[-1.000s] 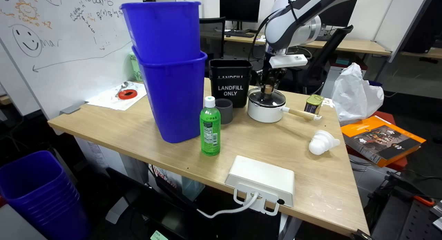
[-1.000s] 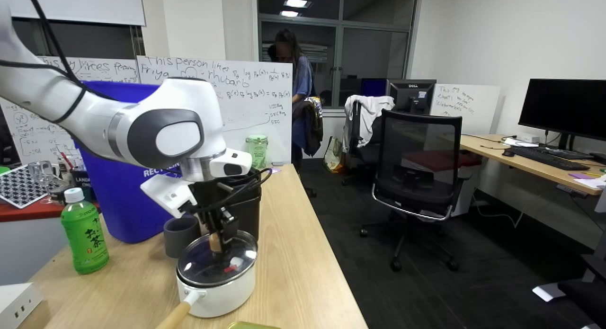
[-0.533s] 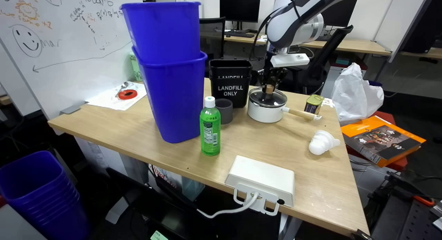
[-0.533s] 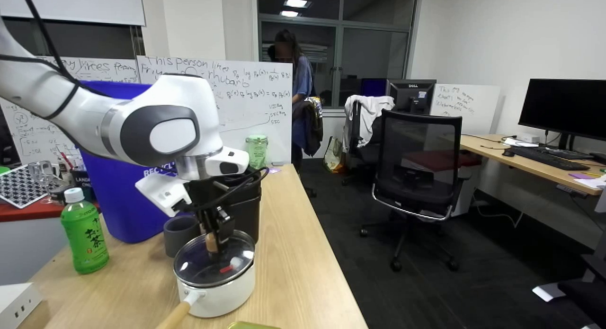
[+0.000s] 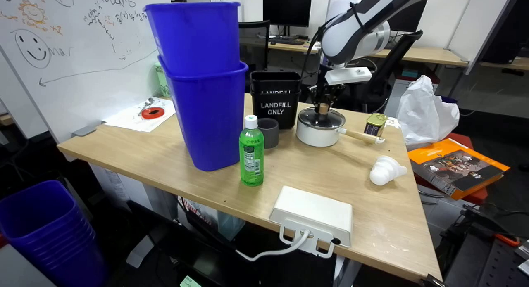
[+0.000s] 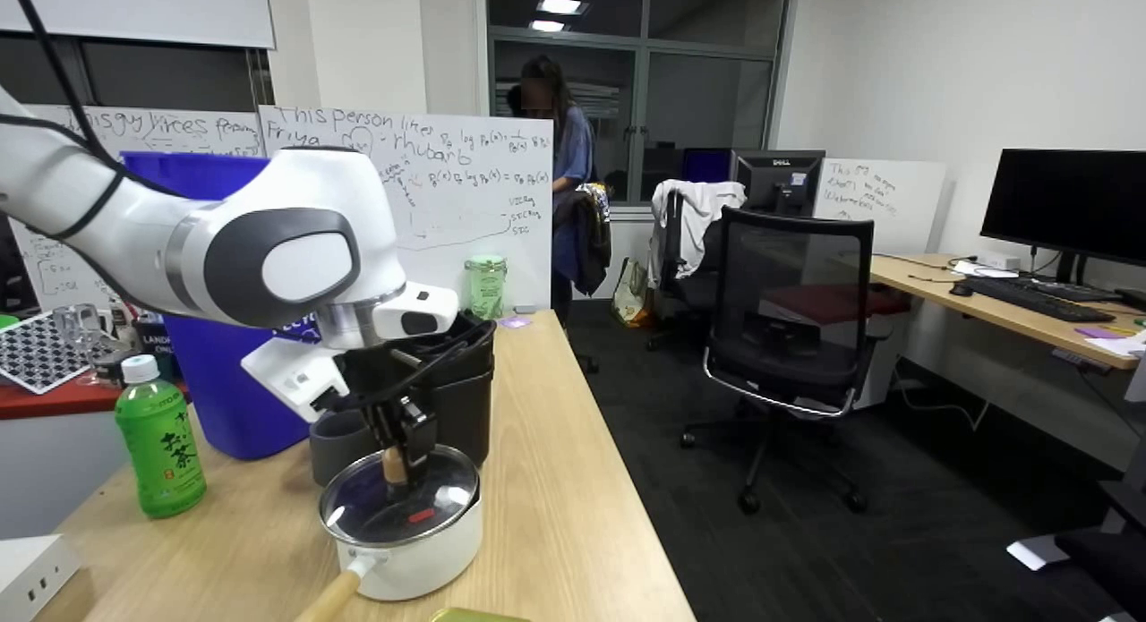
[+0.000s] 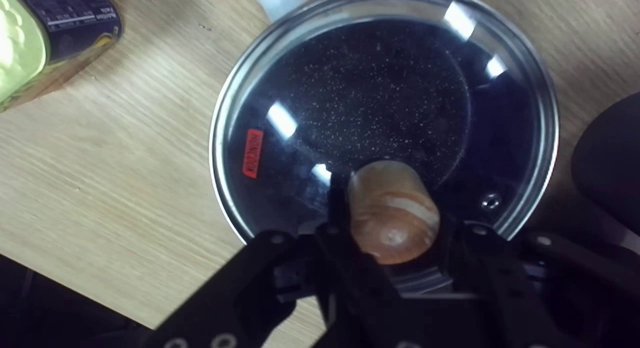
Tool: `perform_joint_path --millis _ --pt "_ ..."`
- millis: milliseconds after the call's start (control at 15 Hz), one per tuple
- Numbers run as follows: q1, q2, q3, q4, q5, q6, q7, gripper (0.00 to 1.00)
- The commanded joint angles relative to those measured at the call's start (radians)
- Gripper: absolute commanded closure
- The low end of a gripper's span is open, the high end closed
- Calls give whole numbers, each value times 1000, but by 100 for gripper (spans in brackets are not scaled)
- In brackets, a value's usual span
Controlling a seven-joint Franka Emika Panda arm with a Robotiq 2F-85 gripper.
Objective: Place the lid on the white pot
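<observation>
In an exterior view, the lid (image 5: 320, 122) is over the pot (image 5: 316, 136) on the tabletop (image 5: 326, 175). The cup (image 5: 270, 135) stands left of the pot, the can (image 5: 374, 126) right, the bottle (image 5: 251, 161) before the cup.

The indoor light is fairly even, and in an exterior view bright lamps (image 6: 561, 5) show in the dark window (image 6: 716, 103). Below the table (image 5: 144, 155), the space falls into deep shadow. In the wrist view, several white glare spots lie on the lid (image 7: 385, 122); the can (image 7: 60, 37) is overexposed at the left border, and the gripper (image 7: 392, 215) appears nearly black, with blurred outlines.
</observation>
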Motion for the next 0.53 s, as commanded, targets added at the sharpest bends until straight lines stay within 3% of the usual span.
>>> perform_joint_path --millis 0,467 --pt "16 -9 -15 -18 -20 44 16 84" --pt "16 -9 -18 -18 -21 46 15 84"
